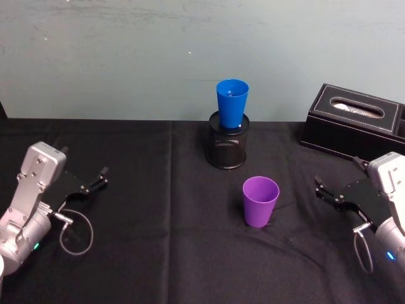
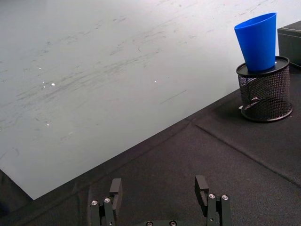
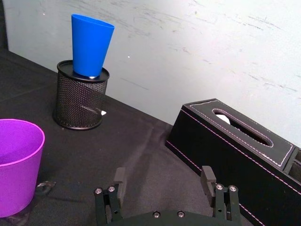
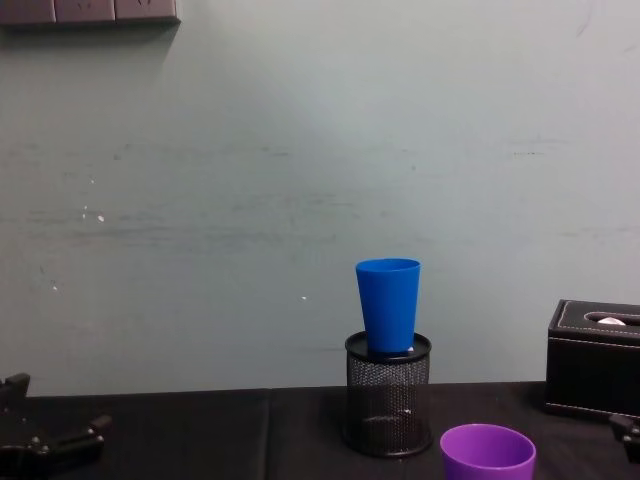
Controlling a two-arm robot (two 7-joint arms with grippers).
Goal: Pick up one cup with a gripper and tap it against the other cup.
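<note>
In the head view, a desk [image 1: 126,253] draped in black cloth is seen against a pale grey-green wall [image 1: 126,57]. A wide-rimmed purple plastic tumbler [image 1: 261,201] stands upright near the middle, well apart from both grippers. Behind it, a tall bright blue plastic tumbler [image 1: 232,101] is seated upright on the closed top of an upturned black wire-mesh pen holder [image 1: 228,147]. A black stitched tissue box [image 1: 354,120] is placed at the far right. The left gripper [image 1: 98,179] and the right gripper [image 1: 319,189] are seen low at the sides.

In the wrist views, each gripper is shown with fingers apart and nothing between them.

In the chest view, faint scuffs are seen across the wall.
</note>
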